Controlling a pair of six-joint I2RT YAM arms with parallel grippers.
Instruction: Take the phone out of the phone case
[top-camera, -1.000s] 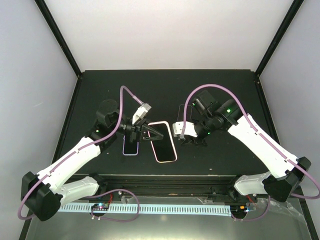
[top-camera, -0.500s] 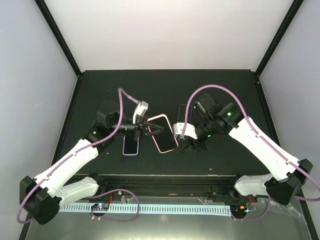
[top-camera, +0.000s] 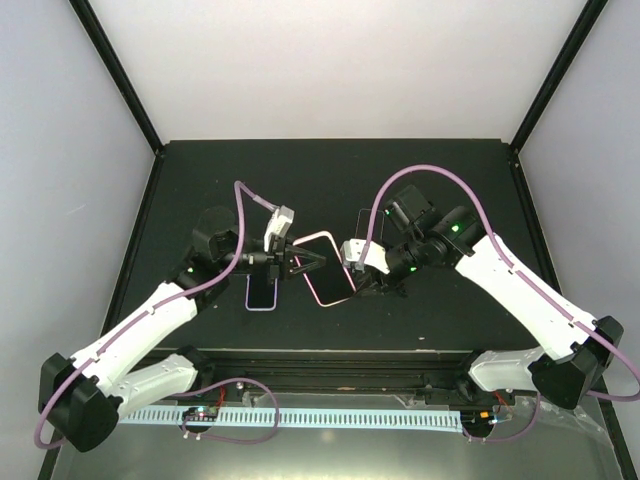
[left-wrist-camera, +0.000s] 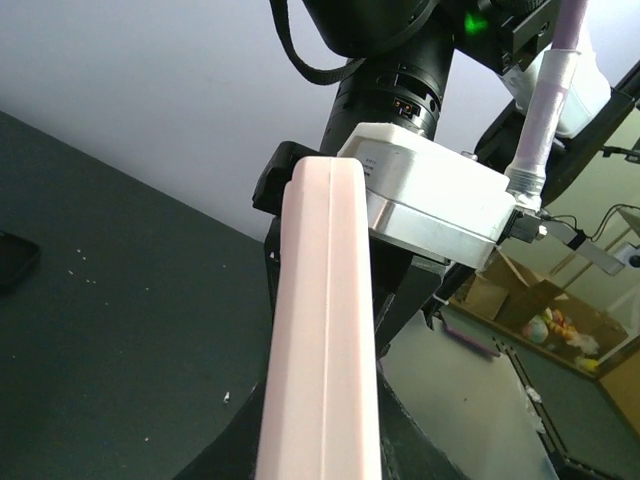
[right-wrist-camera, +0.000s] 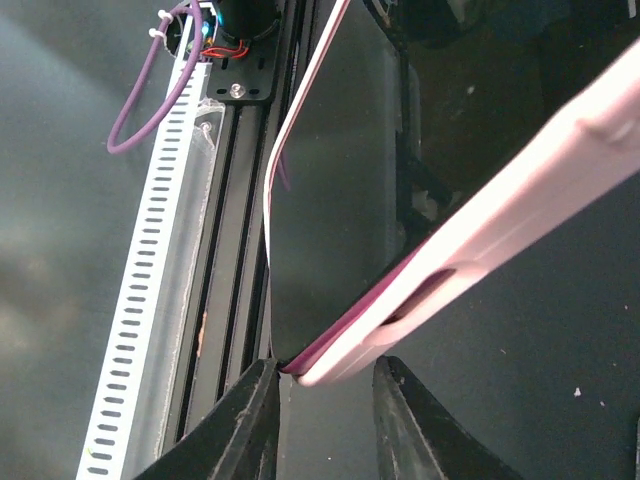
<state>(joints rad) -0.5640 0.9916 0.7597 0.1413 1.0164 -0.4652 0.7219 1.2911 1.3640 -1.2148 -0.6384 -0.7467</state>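
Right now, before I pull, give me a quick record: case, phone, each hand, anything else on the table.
case: pink, lifted and tilted, between the two hands
phone: dark face inside the case rim, not out yet
left hand: shut on the case
right hand: fingers astride a case corner; grip unclear
other: dark slab flat on the table, left of the case

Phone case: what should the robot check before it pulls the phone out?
1. Left jaws shut on the phone case: ok.
2. Case lifted off the table: ok.
3. Case corner sits between the right jaws: ok.
4. Right jaws squeezing it tight: cannot tell.
5. Phone already loosened from the case: cannot tell.
6. Black slab on the table lies apart from the case: ok.
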